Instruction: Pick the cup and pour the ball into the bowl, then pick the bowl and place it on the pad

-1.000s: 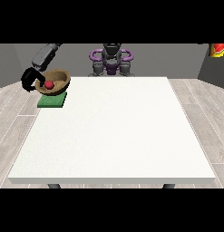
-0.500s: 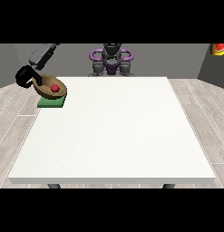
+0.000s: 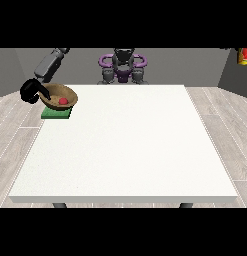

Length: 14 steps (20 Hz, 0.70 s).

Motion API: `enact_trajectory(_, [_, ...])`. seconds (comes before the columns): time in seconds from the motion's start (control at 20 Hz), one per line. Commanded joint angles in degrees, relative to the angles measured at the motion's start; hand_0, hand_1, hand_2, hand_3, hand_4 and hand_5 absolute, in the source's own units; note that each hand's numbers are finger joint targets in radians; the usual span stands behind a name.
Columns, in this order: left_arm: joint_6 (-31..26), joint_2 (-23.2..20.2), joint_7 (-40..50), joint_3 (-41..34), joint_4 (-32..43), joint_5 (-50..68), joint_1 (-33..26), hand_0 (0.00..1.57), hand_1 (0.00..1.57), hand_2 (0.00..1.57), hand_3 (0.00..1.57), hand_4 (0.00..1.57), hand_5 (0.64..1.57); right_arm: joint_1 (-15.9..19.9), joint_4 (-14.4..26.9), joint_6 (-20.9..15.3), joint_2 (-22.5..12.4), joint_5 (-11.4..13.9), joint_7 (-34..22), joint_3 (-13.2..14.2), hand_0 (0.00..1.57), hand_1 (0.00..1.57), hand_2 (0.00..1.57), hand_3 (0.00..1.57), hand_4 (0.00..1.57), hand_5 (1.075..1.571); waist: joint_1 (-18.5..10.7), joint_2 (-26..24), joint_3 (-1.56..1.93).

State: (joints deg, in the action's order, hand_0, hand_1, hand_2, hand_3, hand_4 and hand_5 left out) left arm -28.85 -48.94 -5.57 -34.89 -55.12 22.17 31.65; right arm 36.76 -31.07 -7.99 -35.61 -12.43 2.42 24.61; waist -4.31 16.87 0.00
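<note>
Setting: grey walls, pale plank floor, and a white table (image 3: 125, 145) filling the middle of the frame
Ball: red ball (image 3: 63, 101) lies inside the bowl, upper left of the frame
Bowl: brown bowl (image 3: 59, 95) sits over the pad at the table's upper left corner, tilted slightly; whether it rests on the pad or is just above it, I cannot tell
Pad: green pad (image 3: 56, 113) lies flat at the table's left edge, partly covered by the bowl
Hand: black hand at the view's left (image 3: 32, 92) is at the bowl's left rim, fingers curled around that rim, its grey arm running up to the top of the frame
Robot: body (image 3: 123, 65) at top centre behind the table
Other: a red and yellow object (image 3: 243, 56) at the upper right edge
</note>
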Motion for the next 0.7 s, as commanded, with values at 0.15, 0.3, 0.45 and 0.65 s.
enact_trajectory(0.15, [1.61,0.38,-0.42,1.28,-0.46,-0.77,0.14,0.00,0.00,0.00,0.00,1.19,1.569,2.06,1.22,2.78,-3.19,3.85,-3.99,-4.41,0.19,0.19,0.41,0.79,0.00,1.454,-1.00,0.01,0.02])
enact_trajectory(0.3, [-1.67,-2.61,-2.10,-0.27,1.10,0.06,-1.13,0.00,0.00,0.00,0.00,1.21,1.569,-0.26,1.42,3.21,-0.38,3.89,0.49,-4.58,0.00,0.00,0.00,0.00,0.00,1.410,-1.87,0.85,0.02])
enact_trajectory(0.45, [3.91,6.15,2.69,4.33,-7.89,0.55,-2.07,0.00,0.00,0.00,0.00,1.19,1.569,-0.18,4.60,3.25,-0.63,5.10,-0.46,-5.27,0.00,0.00,0.00,0.00,0.00,1.407,-2.00,-4.27,0.08])
enact_trajectory(0.65, [3.53,5.65,3.00,5.04,-3.95,-1.21,-3.71,0.00,0.00,0.00,0.00,1.19,1.569,3.44,1.58,8.30,-7.40,5.64,-9.84,-6.76,0.00,0.00,0.00,0.00,0.20,1.375,-0.29,-10.19,-0.03])
